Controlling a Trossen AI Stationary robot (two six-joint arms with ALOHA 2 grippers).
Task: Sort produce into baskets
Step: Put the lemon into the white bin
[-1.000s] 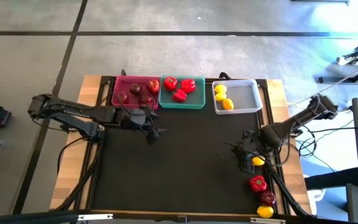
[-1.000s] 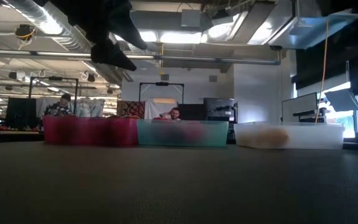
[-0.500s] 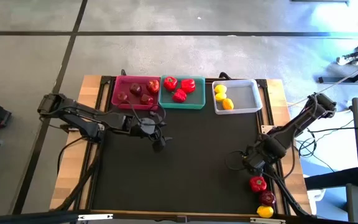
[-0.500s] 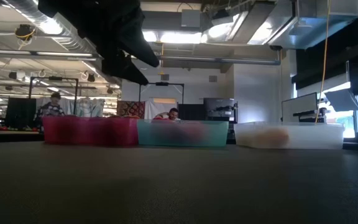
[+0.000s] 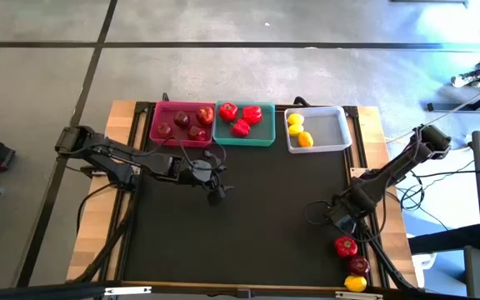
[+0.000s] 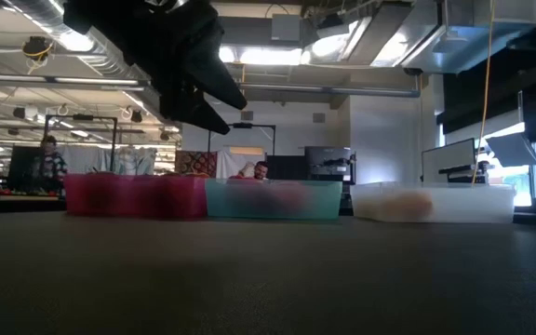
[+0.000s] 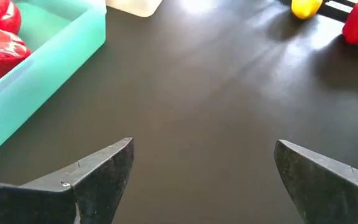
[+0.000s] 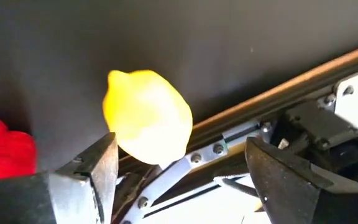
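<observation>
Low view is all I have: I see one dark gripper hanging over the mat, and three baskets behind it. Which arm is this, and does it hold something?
Observer: That is the left gripper, above the middle of the mat. Its fingers are open, with nothing between them.
Operator: Where is the right one?
Observer: The right gripper is low near the mat's right edge. It is open, with a lemon between its fingers.
Operator: What else is left to sort?
Observer: A pepper, an apple and a second lemon lie in a row along that same edge.
</observation>
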